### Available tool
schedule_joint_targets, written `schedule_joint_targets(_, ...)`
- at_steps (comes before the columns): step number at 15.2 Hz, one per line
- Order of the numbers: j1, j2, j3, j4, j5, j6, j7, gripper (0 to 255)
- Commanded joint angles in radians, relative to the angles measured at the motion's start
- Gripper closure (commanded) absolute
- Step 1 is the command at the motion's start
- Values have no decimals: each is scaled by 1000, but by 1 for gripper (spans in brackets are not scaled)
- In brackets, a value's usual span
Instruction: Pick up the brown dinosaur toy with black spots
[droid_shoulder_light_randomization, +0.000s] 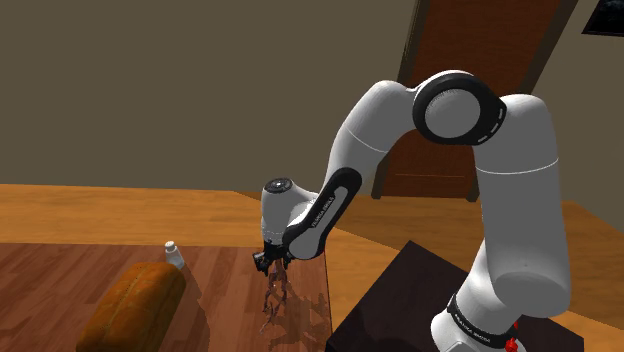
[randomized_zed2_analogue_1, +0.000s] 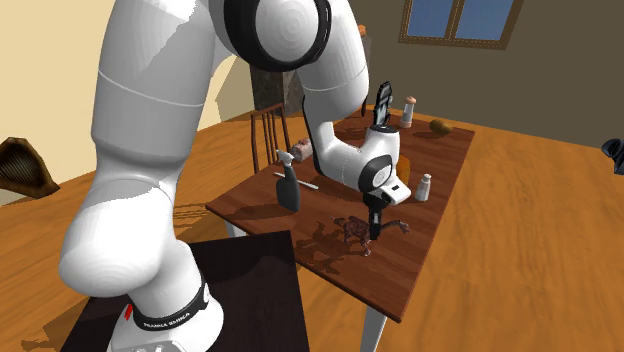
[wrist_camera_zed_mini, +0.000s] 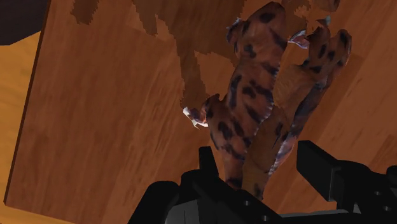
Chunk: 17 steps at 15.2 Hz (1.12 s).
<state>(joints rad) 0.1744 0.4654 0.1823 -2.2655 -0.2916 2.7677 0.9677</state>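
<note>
Your arm (droid_shoulder_light_randomization: 505, 190) bends down over the wooden surface (randomized_zed2_analogue_1: 445, 175), with the gripper (droid_shoulder_light_randomization: 272, 262) pointing down near the edge closest to the stand. A loaf (droid_shoulder_light_randomization: 130, 300) lies toward the shoulder view's left. A dark spray bottle (randomized_zed2_analogue_1: 288, 186) stands by the surface's edge at the second exterior view's left, and a small white shaker (randomized_zed2_analogue_1: 425, 186) stands to the gripper's right in that view. All three are well apart from the work. The dinosaur (wrist_camera_zed_mini: 254, 108), brown with black spots, is directly under the gripper. In the wrist view one end of its body lies between the fingers (wrist_camera_zed_mini: 326, 167) and the rest runs away from them, so its long axis crosses the closing line squarely. The fingers stand apart: one is at the toy's flank, while a strip of wood shows between the other and the toy, so I judge nothing is held yet. Nothing stands in the way. Closing should catch that narrow end, which may pivot on the lift.
</note>
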Motion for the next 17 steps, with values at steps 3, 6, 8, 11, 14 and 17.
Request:
schedule_joint_targets(3,0,1,0,-1,0,0,0,255)
schedule_joint_targets(6,-9,-25,12,-6,12,-20,-10,255)
schedule_joint_targets(8,-18,-51,24,-12,25,-41,-20,255)
schedule_joint_targets(11,-30,-89,40,-18,46,-72,-36,255)
schedule_joint_targets(14,-41,-127,56,-23,67,-105,-53,255)
schedule_joint_targets(17,-51,-164,69,-25,89,-138,-69,255)
